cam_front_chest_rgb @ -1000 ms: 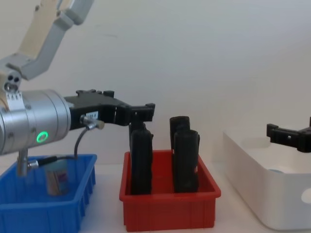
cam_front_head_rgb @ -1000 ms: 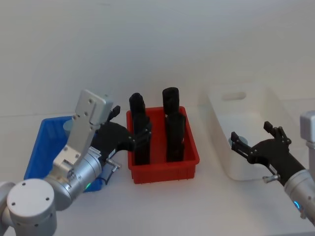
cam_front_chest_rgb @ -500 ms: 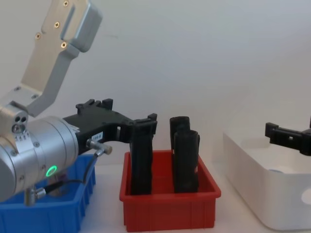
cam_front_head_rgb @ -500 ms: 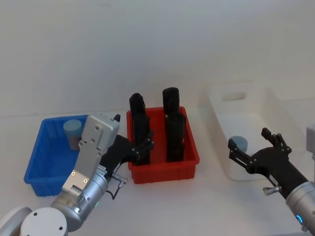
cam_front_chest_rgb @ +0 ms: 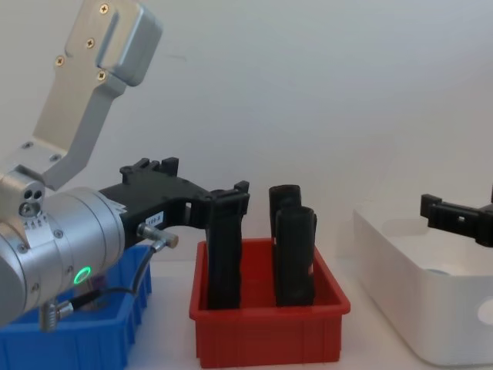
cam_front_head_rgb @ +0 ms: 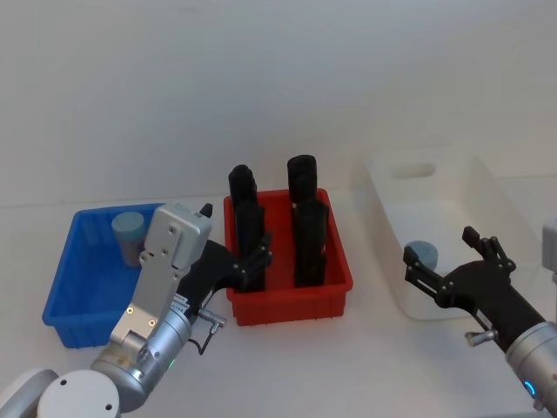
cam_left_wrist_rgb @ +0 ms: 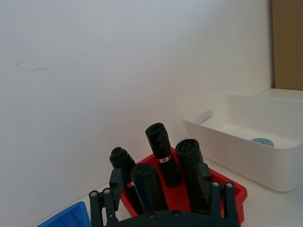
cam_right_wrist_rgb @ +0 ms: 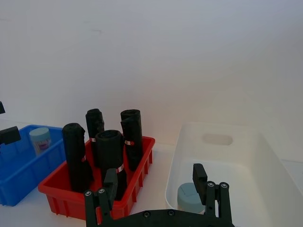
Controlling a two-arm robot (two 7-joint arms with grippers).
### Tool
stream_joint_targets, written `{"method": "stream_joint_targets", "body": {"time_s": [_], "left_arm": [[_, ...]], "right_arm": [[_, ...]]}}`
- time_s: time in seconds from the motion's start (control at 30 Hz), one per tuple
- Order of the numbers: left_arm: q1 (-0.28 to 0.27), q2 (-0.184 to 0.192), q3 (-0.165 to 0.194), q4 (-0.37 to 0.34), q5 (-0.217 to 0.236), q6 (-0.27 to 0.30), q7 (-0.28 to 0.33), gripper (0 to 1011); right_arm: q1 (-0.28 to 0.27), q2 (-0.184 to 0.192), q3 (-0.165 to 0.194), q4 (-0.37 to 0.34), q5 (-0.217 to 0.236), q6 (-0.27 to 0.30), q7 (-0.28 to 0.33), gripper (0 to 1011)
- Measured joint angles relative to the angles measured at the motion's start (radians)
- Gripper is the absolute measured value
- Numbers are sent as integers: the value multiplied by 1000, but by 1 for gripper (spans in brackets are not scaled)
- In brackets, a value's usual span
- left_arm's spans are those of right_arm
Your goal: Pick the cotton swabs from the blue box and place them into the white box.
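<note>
One cotton swabs jar (cam_front_head_rgb: pixel 128 235) with a grey-blue lid stands in the far part of the blue box (cam_front_head_rgb: pixel 65 296); the right wrist view shows this jar (cam_right_wrist_rgb: pixel 40 138) too. A second jar (cam_front_head_rgb: pixel 422 254) sits inside the white box (cam_front_head_rgb: pixel 487 187), also seen as the jar (cam_right_wrist_rgb: pixel 189 197) at the tub's near end. My left gripper (cam_front_head_rgb: pixel 233 232) hangs open and empty between the blue box and the red bin. My right gripper (cam_front_head_rgb: pixel 439 244) is open and empty at the white box's near end, just beside the jar inside it.
A red bin (cam_front_head_rgb: pixel 335 292) holding several tall black rolls (cam_front_head_rgb: pixel 303 218) stands between the two boxes, right beside my left gripper's fingers (cam_front_chest_rgb: pixel 231 200). A pale wall runs close behind everything. Bare tabletop lies in front of the bins.
My left arm has shifted slightly, uncovering the jar in the blue box. The right gripper has pulled back slightly, uncovering the jar in the white box. Little has moved in the last half second.
</note>
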Motion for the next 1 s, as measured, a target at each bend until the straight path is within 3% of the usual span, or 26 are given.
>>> {"method": "stream_joint_targets", "body": {"time_s": [0.47,1.0], "left_arm": [[0,0,0,-1,0,0,0,1004],[0,0,0,-1,0,0,0,1004]], "right_arm": [[9,-5,0,13,-5,-2,7,1001],[117,-53,-9,163,-61,-28,86,1001]]}}
